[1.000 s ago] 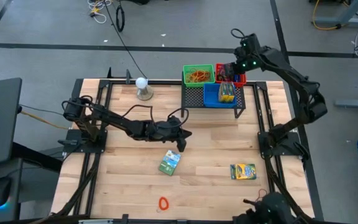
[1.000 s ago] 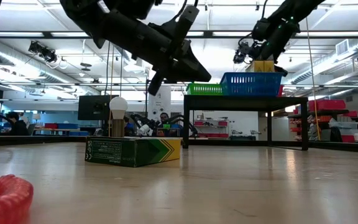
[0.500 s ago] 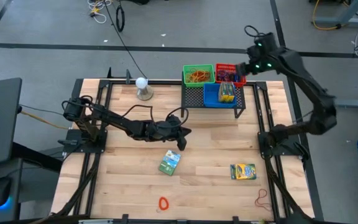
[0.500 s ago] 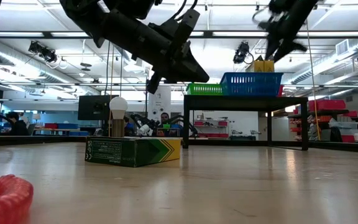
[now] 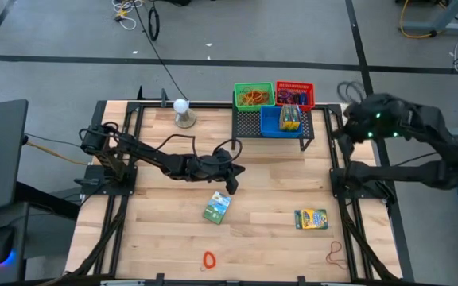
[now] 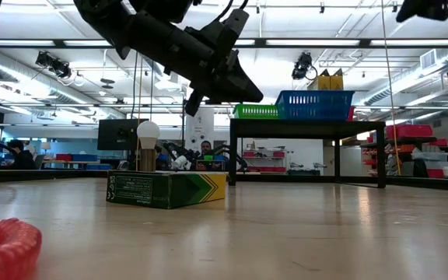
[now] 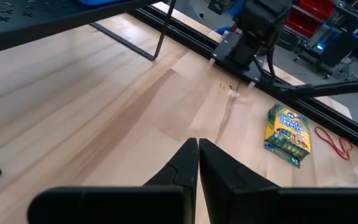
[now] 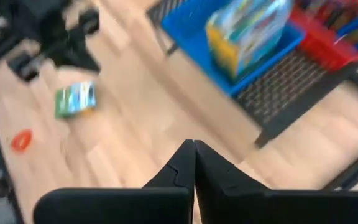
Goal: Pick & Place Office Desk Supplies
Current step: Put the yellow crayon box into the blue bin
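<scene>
Right gripper (image 5: pixel 355 132) clenched on nothing, raised off the table's right edge, just right of the black mesh rack (image 5: pixel 273 125). Left gripper (image 5: pixel 230 184) likewise clamped shut and empty, hanging above mid-table just far-right of the green crayon box (image 5: pixel 217 206). Yellow crayon box (image 5: pixel 311 218) lying flat near the right side, a thin reddish rubber band (image 5: pixel 337 253) loose by the near right corner. Red loop (image 5: pixel 208 259) at the near edge, centre. On the rack: green bin (image 5: pixel 254 96) holding rubber bands, red bin (image 5: pixel 295 93), blue bin (image 5: pixel 281 120) with two crayon boxes standing inside.
</scene>
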You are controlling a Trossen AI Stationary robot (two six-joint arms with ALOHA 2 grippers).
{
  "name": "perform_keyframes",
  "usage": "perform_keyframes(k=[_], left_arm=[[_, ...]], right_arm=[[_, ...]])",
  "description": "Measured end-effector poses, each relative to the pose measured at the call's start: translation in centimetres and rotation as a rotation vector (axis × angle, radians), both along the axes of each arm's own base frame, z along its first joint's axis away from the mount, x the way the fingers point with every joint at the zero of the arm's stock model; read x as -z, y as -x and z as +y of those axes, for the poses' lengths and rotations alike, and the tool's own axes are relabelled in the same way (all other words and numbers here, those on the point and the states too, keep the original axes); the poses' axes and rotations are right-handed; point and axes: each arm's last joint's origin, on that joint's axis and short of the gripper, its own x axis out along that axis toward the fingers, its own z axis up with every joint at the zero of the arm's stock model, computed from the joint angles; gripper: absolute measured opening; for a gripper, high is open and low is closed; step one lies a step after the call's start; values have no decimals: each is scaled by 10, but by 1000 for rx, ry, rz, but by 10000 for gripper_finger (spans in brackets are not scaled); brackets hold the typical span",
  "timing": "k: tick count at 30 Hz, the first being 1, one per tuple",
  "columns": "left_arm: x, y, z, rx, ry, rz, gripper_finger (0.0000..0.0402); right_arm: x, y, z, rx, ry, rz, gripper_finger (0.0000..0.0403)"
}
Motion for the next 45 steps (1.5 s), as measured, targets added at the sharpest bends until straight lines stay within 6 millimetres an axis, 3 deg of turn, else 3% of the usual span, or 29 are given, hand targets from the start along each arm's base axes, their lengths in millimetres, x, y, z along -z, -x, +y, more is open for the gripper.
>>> perform_keyframes(k=[5, 13, 21, 25, 30, 38, 45], left_arm=[[4, 2, -3, 24, 34, 38, 20], [20, 17, -38, 120, 181, 301, 13], [-1, 31, -81, -17, 354, 553, 32], [-11, 40, -95, -149, 477, 603, 71], [-11, 46, -110, -244, 646, 590, 147], [0, 45, -112, -340, 687, 586, 275], [16, 33, -104, -389, 683, 588, 306]], right_arm=[[27, -13, 9, -104, -47, 60, 5], [64, -67, 24, -352, 7, -96, 4], [90, -87, 36, -469, 55, -162, 5], [94, -88, 36, -498, 88, -162, 6], [93, -89, 36, -545, 144, -166, 6], [93, -89, 36, -612, 217, -158, 6], [93, -89, 36, -639, 247, -154, 7]])
